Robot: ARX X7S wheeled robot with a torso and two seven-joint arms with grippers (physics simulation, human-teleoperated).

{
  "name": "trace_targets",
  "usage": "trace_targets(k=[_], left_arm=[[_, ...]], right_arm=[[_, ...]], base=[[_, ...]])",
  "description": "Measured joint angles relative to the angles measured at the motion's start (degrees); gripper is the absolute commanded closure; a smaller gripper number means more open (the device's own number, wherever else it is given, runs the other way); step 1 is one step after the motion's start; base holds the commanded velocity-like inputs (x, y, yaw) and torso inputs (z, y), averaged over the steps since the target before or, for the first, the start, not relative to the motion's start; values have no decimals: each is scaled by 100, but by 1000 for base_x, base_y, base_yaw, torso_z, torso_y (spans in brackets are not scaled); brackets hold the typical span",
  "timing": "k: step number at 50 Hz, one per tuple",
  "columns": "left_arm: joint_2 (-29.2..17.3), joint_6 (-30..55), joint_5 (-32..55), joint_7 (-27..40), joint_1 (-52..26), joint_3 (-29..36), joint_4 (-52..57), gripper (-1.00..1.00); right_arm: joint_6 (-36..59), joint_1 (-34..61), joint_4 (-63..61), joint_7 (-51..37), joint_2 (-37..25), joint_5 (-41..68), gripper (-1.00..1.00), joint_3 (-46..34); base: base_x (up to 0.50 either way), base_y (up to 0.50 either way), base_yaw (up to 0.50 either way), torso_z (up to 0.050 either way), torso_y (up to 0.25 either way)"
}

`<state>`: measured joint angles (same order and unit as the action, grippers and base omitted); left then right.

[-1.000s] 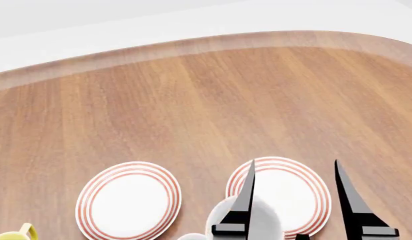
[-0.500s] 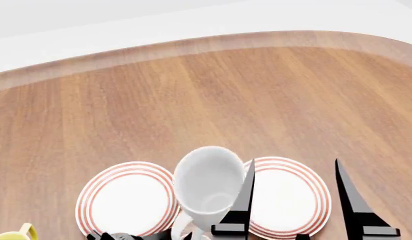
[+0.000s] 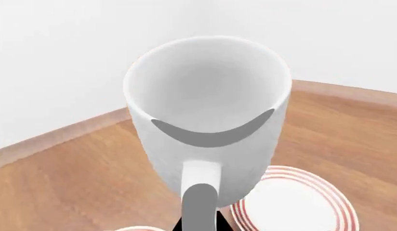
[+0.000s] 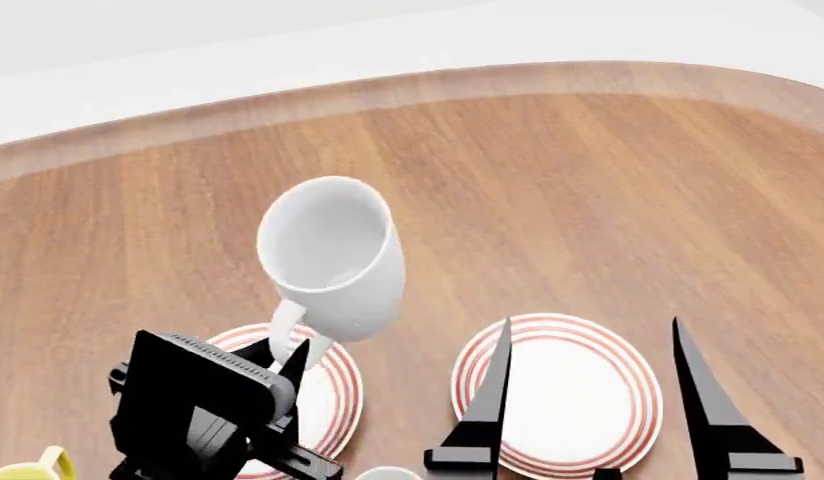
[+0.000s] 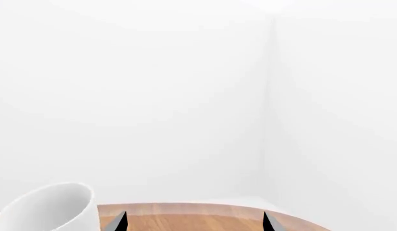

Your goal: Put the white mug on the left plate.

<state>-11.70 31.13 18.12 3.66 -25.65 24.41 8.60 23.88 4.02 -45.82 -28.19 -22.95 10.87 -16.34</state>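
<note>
The white mug (image 4: pixel 329 255) hangs tilted above the table, mouth towards the far edge, with my left gripper (image 4: pixel 289 352) shut on its loop handle. Under that gripper lies the left plate (image 4: pixel 335 392), red-ringed and partly hidden by the arm. In the left wrist view the mug (image 3: pixel 208 110) fills the middle, and the black fingers of my left gripper (image 3: pixel 200 222) pinch its handle. My right gripper (image 4: pixel 592 400) stands open over the right plate (image 4: pixel 566 395) with nothing in it. The right wrist view shows my right gripper (image 5: pixel 193 224) open, with the mug (image 5: pixel 47 208) off to one side.
A yellow-handled mug (image 4: pixel 28 468) peeks in at the bottom left corner. A small white object (image 4: pixel 385 472) shows at the bottom edge between the plates. The wooden table (image 4: pixel 519 180) stretches far ahead to a curved rim by a white wall.
The white mug has risen from low between the plates and moved left and farther away. My left arm has come into the head view. The right gripper has stayed still.
</note>
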Motion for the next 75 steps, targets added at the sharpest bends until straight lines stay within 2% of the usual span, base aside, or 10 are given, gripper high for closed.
trace_targets(k=[17,37,75], left_arm=[[103,-204,-3,85,-718,-336,-978,100],[274,-820,-190,129,-1321,-435,-2607,100],[452,-1836,-199,153,-1621,-591,-4671,100]], right_arm=[[-17,10,22,-16,-15,12,-100,-30],[-43,28,29,-28,-31,28,-100,-72],[-38,39,12,-89,-79,52,-100,-105]], base=[[0,0,0,0,0],[0,0,0,0,1],[0,0,0,0,0]])
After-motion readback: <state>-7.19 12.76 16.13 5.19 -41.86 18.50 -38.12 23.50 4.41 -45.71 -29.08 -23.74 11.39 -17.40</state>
